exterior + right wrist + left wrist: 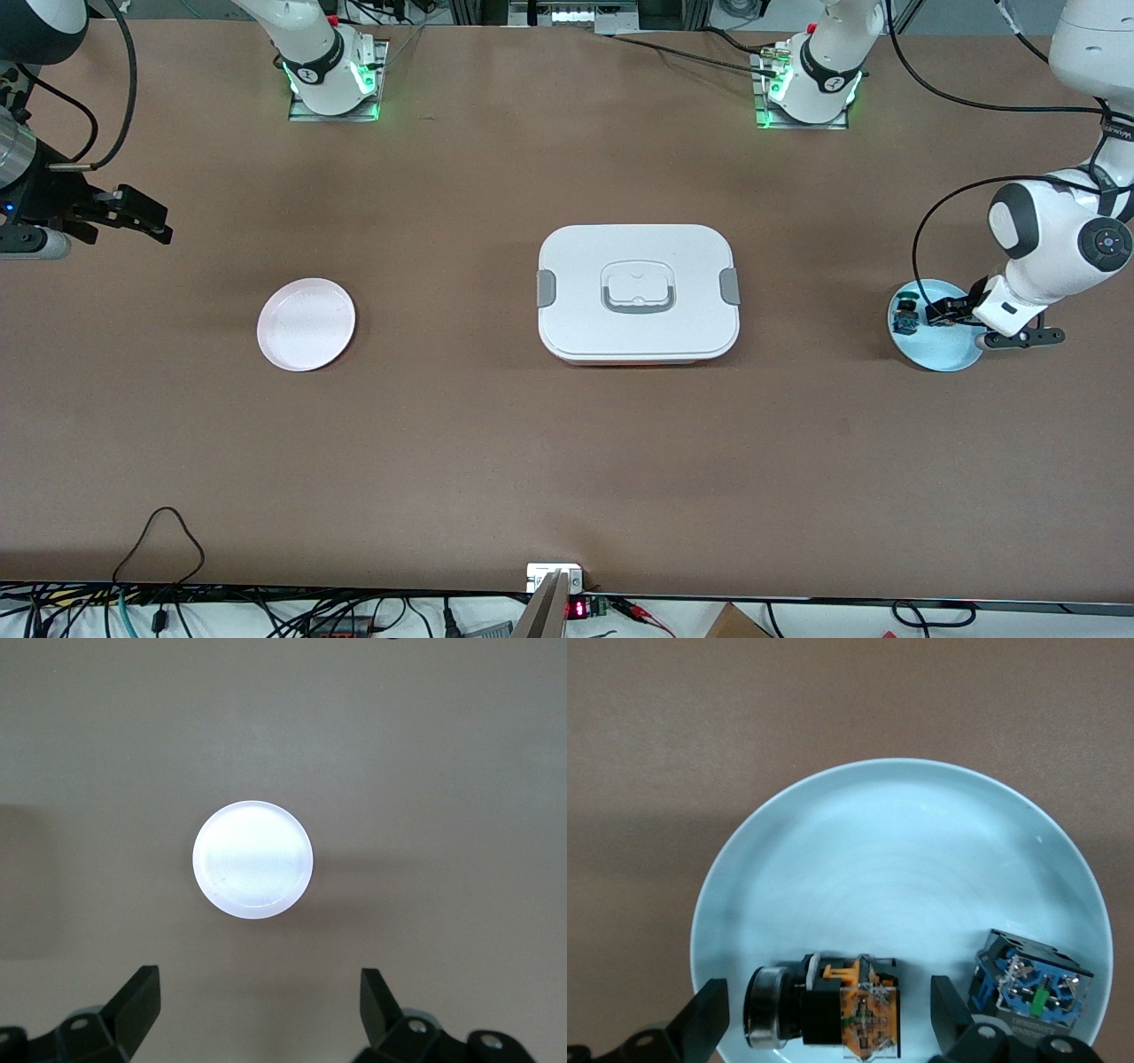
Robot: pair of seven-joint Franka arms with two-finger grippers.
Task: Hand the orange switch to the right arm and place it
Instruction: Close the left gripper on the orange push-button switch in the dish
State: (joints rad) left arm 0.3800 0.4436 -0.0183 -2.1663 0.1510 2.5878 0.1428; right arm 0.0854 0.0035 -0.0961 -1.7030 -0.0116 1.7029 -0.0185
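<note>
Where counted across the brown surface [567,461]: two plates, two switches, one lidded box, two arms.

Plates, 2: one pale blue plate [952,359] at the left arm's end of the surface; one pink plate [306,323] toward the right arm's end. Well apart from each other, with the box between.

Switches, 2, both lying in the blue plate, close beside each other but apart. Orange switch [833,1005]: black body with a silver-rimmed round cap and orange-amber parts, lying on its side. Blue-and-green switch [1032,988]: beside the orange one, near the plate's rim.

Box, 1: white lidded box [638,292] at mid-surface, two grey side latches, one recessed handle in the lid, lid on.

Left claw [943,312]: low over the blue plate, fingers spread, one on each side of the orange switch; contact with it not discernible. Nothing pinched.

Right claw [146,217]: up in the air over the right arm's end of the surface, fingers spread, holding nothing. Pink plate visible below in the right wrist view, bare. Right arm [27,177] waiting.

Writing: small dark lettering on a band of the left arm, too small to read. No legible label on the switches, plates or box.
</note>
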